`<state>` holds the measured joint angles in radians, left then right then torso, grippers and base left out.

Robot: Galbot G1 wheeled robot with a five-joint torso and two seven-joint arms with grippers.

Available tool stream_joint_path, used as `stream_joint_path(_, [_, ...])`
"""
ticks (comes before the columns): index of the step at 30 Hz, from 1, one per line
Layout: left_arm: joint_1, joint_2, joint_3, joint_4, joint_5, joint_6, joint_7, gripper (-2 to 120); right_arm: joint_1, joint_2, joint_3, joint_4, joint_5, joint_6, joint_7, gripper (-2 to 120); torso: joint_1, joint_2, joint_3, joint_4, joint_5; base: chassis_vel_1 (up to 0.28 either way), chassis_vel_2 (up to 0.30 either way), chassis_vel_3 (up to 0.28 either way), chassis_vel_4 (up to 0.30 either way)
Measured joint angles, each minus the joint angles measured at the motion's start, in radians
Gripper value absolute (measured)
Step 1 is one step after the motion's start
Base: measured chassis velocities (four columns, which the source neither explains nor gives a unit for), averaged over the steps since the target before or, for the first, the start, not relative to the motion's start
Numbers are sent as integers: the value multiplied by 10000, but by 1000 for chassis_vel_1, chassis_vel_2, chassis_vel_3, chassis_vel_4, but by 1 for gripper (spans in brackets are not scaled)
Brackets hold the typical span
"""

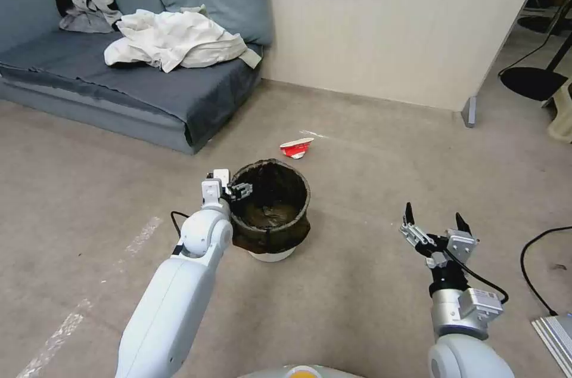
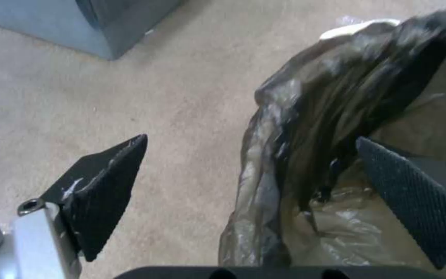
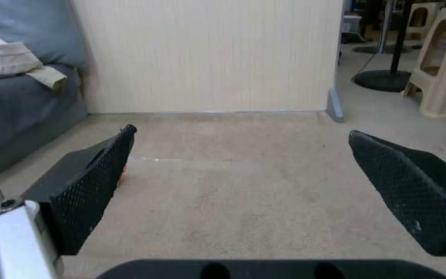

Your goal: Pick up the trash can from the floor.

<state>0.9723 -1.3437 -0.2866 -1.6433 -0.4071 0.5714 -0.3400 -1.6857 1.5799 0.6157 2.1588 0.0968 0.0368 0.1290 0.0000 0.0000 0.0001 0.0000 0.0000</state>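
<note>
The trash can (image 1: pixel 271 211) stands on the floor (image 1: pixel 357 306), its bagged rim between the spread fingers of the left gripper (image 1: pixel 238 190). Well off to its right, the right gripper (image 1: pixel 435 223) hangs open over bare floor.

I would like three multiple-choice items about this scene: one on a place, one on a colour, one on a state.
1. Where is the left gripper?
A. at the trash can rim
B. on the sofa
C. beside the wall

2. What colour is the small crushed item on the floor behind the trash can?
A. green
B. red and white
C. blue

3. What is the state of the right gripper?
A. shut on a cloth
B. shut on the trash can
C. open, holding nothing

Key: 1 A, its fingers straddle the bag-covered rim; 2 B, the head view shows it; 3 C, its fingers stand apart over bare floor.
</note>
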Motion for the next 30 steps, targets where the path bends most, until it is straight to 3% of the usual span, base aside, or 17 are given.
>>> stream_joint_path(20, [119,44,322,566,-67,604,-366,100,-44,9,6,103,174,13,211,100,-1,1,-2,5,4,0,0,0,0])
stream_joint_path(30, [190,55,393,497,-199,600,-479,76,37,-12,-26,69,193,7,224,100,-2,1,-3,2,3,0,0,0,0])
